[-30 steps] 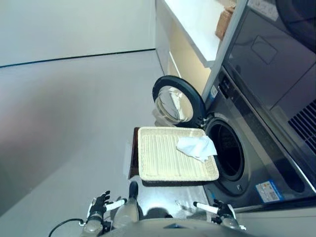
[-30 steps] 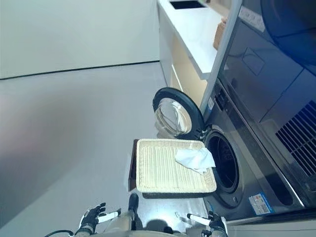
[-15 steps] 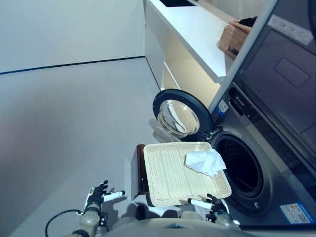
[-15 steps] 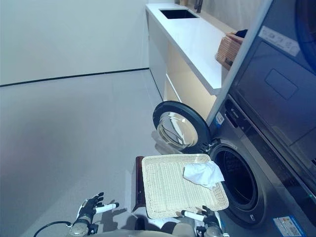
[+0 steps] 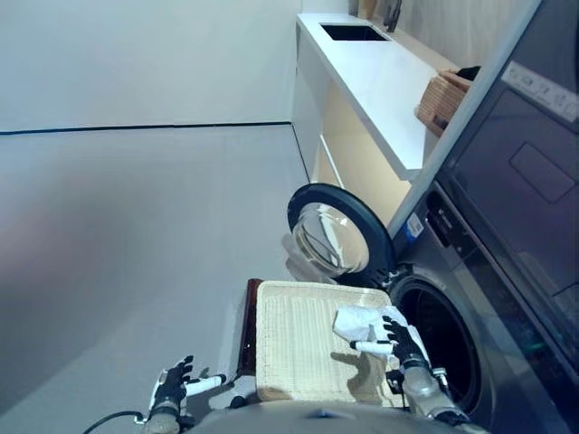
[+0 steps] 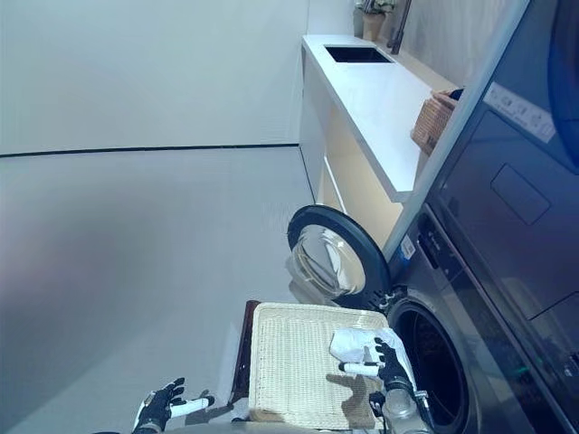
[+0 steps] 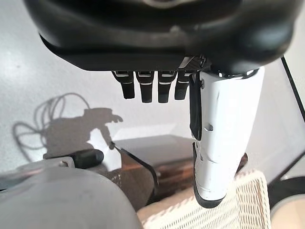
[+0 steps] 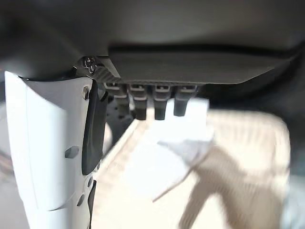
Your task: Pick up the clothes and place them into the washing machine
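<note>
A crumpled white cloth (image 5: 355, 321) lies at the far right corner of a cream wicker tray (image 5: 298, 353), which rests on a dark brown stand. Just right of it gapes the washing machine's drum opening (image 5: 439, 348), its round door (image 5: 336, 232) swung wide. My right hand (image 5: 400, 342) hovers open right over the cloth, its white thumb pointing left across it; the right wrist view shows the cloth (image 8: 178, 148) past straight fingers. My left hand (image 5: 172, 387) hangs open low on the left, over the floor beside the stand.
A white counter (image 6: 375, 90) with a sink runs along the right wall, a wicker basket (image 5: 443, 98) at its near end. A second dark appliance (image 5: 534, 172) sits stacked above the washer. Grey floor (image 5: 136, 235) spreads to the left.
The camera has shifted. My right hand rose from the tray's near edge and now hangs over the white cloth. The left hand stays low on the left.
</note>
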Robot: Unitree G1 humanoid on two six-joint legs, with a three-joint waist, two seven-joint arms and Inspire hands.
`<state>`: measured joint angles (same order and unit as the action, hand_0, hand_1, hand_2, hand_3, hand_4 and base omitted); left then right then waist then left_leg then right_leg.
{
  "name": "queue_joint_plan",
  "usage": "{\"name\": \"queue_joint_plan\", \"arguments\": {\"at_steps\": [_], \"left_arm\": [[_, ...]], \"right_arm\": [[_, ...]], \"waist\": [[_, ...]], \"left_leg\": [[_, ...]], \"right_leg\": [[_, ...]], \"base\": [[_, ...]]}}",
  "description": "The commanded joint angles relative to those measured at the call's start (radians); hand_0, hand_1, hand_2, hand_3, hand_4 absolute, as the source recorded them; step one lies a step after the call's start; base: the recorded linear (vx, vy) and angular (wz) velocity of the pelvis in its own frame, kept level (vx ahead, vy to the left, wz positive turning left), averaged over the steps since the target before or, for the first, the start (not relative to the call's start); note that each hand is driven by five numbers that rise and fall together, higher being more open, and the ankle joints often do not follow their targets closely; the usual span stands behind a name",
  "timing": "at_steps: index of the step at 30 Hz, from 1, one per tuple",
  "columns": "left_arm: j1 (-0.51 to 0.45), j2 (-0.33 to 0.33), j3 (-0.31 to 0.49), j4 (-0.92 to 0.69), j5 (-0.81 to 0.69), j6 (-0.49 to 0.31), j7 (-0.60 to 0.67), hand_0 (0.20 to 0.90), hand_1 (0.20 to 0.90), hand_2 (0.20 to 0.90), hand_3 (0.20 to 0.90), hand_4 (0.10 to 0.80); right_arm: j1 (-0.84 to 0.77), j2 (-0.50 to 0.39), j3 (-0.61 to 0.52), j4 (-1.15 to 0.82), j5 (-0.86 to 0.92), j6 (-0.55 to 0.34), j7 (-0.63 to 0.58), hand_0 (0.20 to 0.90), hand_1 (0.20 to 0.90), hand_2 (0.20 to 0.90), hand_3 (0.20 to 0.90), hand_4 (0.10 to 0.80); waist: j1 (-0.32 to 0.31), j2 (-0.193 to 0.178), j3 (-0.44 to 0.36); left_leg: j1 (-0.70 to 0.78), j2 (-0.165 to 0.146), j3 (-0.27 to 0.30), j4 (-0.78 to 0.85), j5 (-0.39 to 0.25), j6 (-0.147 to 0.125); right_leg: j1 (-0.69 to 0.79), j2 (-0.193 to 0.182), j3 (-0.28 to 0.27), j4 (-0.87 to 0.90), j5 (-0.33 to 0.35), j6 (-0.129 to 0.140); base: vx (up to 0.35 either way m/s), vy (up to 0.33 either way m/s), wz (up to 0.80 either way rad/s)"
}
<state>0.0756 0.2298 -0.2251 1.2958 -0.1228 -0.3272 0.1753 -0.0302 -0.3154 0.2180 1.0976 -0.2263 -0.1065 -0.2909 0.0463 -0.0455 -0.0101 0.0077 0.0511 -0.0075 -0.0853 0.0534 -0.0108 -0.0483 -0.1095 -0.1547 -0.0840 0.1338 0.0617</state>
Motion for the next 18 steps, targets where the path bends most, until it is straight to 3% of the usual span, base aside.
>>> {"name": "queue_joint_plan", "arguments": {"at_steps": [1, 2, 4, 7, 18], "left_arm": [[-0.113, 0.041, 0.044, -0.012, -0.007, -0.049, 0.033, 0.9, 0.9, 0.9, 0.9, 0.8], [-0.115, 0.041, 0.045, -0.012, -0.007, -0.049, 0.033, 0.9, 0.9, 0.9, 0.9, 0.8], [-0.186, 0.043, 0.029, -0.029, -0.065, -0.053, 0.062, 0.9, 0.9, 0.9, 0.9, 0.8], [-0.254, 0.036, 0.011, -0.051, -0.119, -0.061, 0.094, 0.9, 0.9, 0.9, 0.9, 0.8], [-0.282, 0.004, -0.054, -0.222, -0.203, -0.083, 0.127, 0.9, 0.9, 0.9, 0.9, 0.8]], "right_arm": [[-0.21, -0.074, 0.119, 0.059, -0.142, 0.012, -0.076, 0.9, 0.9, 0.9, 0.9, 0.8], [-0.213, -0.073, 0.119, 0.062, -0.142, 0.011, -0.076, 0.9, 0.9, 0.9, 0.9, 0.8], [-0.354, -0.112, 0.208, 0.133, -0.214, 0.055, -0.118, 0.9, 0.9, 0.9, 0.9, 0.8], [-0.489, -0.144, 0.29, 0.179, -0.261, 0.09, -0.154, 0.9, 0.9, 0.9, 0.9, 0.8], [-0.805, -0.287, 0.381, 0.313, -0.29, 0.161, -0.236, 0.9, 0.9, 0.9, 0.9, 0.8]], "waist": [[0.023, -0.002, 0.049], [0.021, -0.002, 0.049], [0.031, 0.01, 0.145], [0.037, 0.025, 0.222], [0.068, 0.078, 0.333]], "left_leg": [[-0.093, 0.012, -0.009, 0.059, -0.024, -0.066], [-0.096, 0.012, -0.01, 0.063, -0.025, -0.066], [-0.214, 0.005, -0.025, 0.142, -0.024, -0.074], [-0.331, -0.006, -0.022, 0.221, -0.03, -0.079], [-0.584, 0.009, 0.002, 0.346, -0.04, -0.094]], "right_leg": [[-0.019, -0.069, -0.006, 0.042, -0.034, 0.081], [-0.021, -0.069, -0.006, 0.043, -0.035, 0.081], [-0.123, -0.075, -0.005, 0.089, -0.028, 0.068], [-0.247, -0.073, -0.002, 0.163, -0.022, 0.056], [-0.536, -0.07, 0.02, 0.302, -0.032, 0.041]], "base": [[-0.143, -0.043, -0.06], [-0.284, -0.07, -0.1], [-0.4, -0.073, 0.0], [-0.29, -0.034, 0.24], [-0.09, -0.007, 0.05]]}}
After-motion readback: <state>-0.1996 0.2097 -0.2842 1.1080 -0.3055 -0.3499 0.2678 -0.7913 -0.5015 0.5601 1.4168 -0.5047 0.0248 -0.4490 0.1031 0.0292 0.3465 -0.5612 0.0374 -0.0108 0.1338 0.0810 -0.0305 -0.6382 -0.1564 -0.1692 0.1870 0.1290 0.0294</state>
